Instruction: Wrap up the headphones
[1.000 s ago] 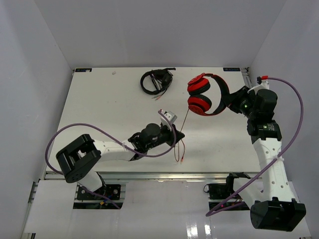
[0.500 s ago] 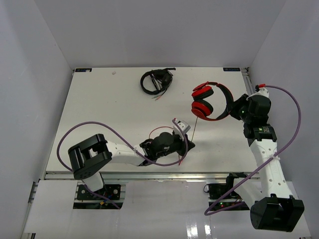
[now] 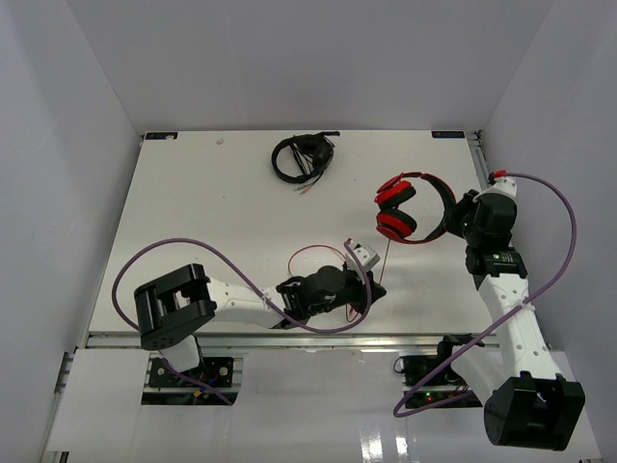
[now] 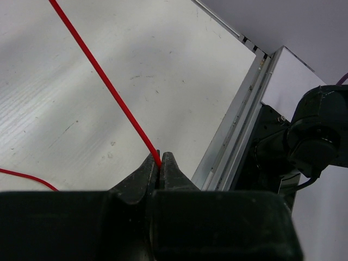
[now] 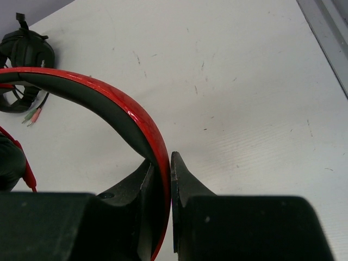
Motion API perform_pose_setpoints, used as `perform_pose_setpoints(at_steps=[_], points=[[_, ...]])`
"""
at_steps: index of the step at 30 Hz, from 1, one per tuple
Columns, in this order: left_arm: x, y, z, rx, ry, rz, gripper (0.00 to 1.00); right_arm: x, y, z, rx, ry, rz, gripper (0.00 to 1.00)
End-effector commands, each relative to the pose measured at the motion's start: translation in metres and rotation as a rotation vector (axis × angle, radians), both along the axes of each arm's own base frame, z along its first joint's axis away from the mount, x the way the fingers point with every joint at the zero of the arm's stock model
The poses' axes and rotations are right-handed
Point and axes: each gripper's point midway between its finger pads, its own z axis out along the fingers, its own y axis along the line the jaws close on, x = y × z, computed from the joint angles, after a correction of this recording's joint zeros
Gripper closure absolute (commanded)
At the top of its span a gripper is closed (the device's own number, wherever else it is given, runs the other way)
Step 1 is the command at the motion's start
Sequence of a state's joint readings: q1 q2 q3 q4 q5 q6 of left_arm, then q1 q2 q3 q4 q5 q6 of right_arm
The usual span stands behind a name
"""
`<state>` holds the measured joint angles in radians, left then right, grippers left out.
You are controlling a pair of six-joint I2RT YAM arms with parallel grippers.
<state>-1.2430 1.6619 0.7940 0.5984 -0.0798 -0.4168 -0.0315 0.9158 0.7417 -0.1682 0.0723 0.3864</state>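
Near the front edge of the white table, the left gripper pinches the thin red cable tight. Farther back on the right, the right gripper is clamped on the black-lined headband of the red over-ear headphones. Black headphones lie farthest back.

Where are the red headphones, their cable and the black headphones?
Red headphones (image 3: 396, 225), top view, lower ear cup.
Cable (image 4: 109, 87), left wrist view, middle of the straight stretch.
Black headphones (image 3: 314, 150), top view, right side.

bright, even overhead light; soft shadows (wrist views perhaps slightly blurred up close).
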Motion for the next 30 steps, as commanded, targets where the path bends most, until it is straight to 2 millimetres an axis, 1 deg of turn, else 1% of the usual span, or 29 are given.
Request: perform_pose_setpoints(at_steps=[1, 6, 18, 25, 30], points=[[-0.033, -0.010, 0.001, 0.004, 0.007, -0.102, 0.89, 0.019, -0.020, 0.054, -0.037, -0.236, -0.099, 0.92], [-0.045, -0.016, 0.004, -0.013, 0.009, -0.148, 0.87, 0.019, -0.020, 0.048, -0.045, -0.231, -0.095, 0.92], [-0.055, -0.024, 0.000, -0.024, 0.026, -0.199, 0.82, 0.018, -0.016, 0.044, -0.042, -0.232, -0.075, 0.92], [-0.063, -0.025, -0.007, -0.027, 0.042, -0.242, 0.80, 0.017, -0.014, 0.041, -0.041, -0.233, -0.071, 0.92], [-0.071, -0.022, -0.019, -0.009, 0.062, -0.274, 0.77, 0.018, -0.013, 0.041, -0.039, -0.235, -0.065, 0.92]])
